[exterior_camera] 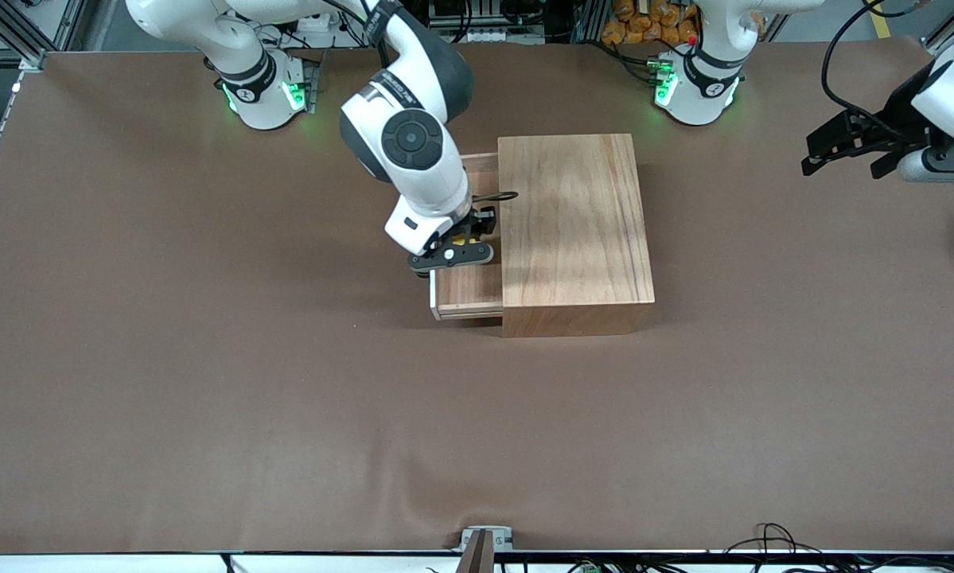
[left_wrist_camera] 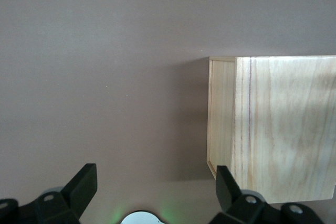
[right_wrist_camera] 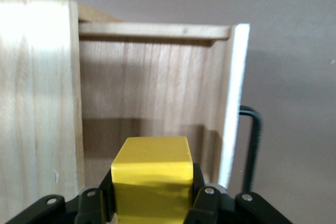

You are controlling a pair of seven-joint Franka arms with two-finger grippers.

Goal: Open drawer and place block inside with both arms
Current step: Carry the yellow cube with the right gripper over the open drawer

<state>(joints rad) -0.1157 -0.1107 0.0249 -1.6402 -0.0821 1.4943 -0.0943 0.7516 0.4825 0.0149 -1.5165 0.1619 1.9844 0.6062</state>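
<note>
The drawer (exterior_camera: 469,293) stands pulled out of the wooden box (exterior_camera: 572,231) toward the right arm's end of the table. My right gripper (exterior_camera: 462,240) is shut on the yellow block (exterior_camera: 461,238) and holds it over the open drawer. In the right wrist view the block (right_wrist_camera: 152,174) sits between the fingers (right_wrist_camera: 202,195), above the drawer floor (right_wrist_camera: 152,87), with the white-edged front panel (right_wrist_camera: 233,103) and black wire handle (right_wrist_camera: 253,145) beside it. My left gripper (exterior_camera: 843,163) is open and empty, in the air over the left arm's end of the table.
The brown table mat (exterior_camera: 206,358) spreads all round the box. The left wrist view shows the open left gripper (left_wrist_camera: 156,174) above bare mat, with the wooden box (left_wrist_camera: 283,129) off to one side. The green-lit arm bases (exterior_camera: 266,91) stand along the table's robot edge.
</note>
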